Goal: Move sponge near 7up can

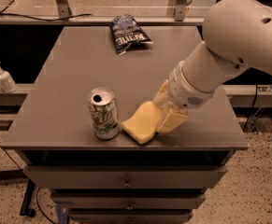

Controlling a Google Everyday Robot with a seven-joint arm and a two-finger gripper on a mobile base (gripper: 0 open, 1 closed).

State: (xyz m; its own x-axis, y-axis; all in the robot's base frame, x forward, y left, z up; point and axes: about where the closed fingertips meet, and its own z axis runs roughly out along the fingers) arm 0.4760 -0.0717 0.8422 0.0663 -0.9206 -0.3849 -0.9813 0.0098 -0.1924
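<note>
The 7up can (103,114) stands upright near the table's front edge, silver-white with green and red markings. The pale yellow sponge (139,123) lies just right of the can, a small gap from it, with its left end low on the table (70,69) and its right end raised. My gripper (161,113) reaches in from the right on the thick white arm. Its cream padded fingers (175,120) are opening at the sponge's right end.
A dark blue chip bag (128,31) lies at the table's back centre. A white pump bottle (3,77) stands on a ledge left of the table. Drawers sit under the tabletop. The front edge is close to can and sponge.
</note>
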